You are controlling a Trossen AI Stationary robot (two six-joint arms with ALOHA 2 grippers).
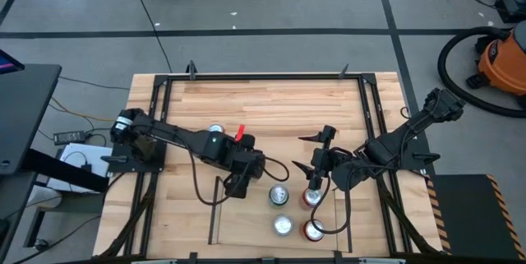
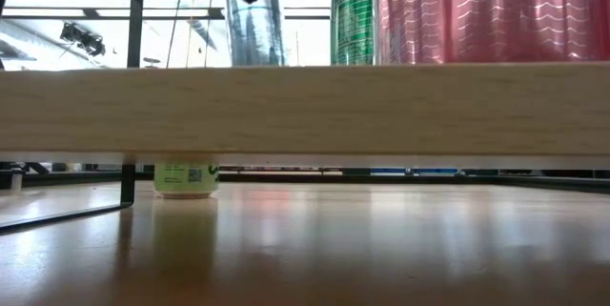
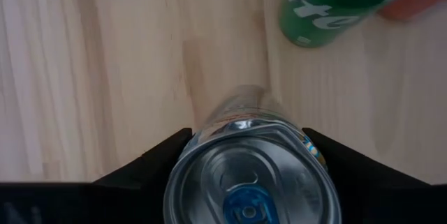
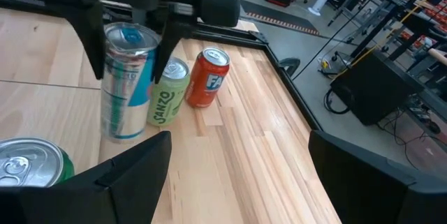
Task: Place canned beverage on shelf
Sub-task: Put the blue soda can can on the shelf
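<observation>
My left gripper is shut on a tall slim silver-and-blue can over the left part of the shelf, a light-wood board with thin black rails. The can's top shows at the bottom middle of the left wrist view. In the low view the can reaches down to the board's top edge; I cannot tell whether it touches. Several cans stand on the shelf's right part: a green one, a silver-topped one and two red ones. My right gripper is open and empty just beyond them. My left gripper pinches the slim can's upper wall, just below the rim, between its two fingers, one on each side. The fingers come from above and point down. The can stays upright below them, its base at the shelf board.
A pale green can and a red can stand on the tabletop beyond the shelf; the pale green one also shows under the board. The table's black frame runs along its edges. Bare board lies on the shelf's left half.
</observation>
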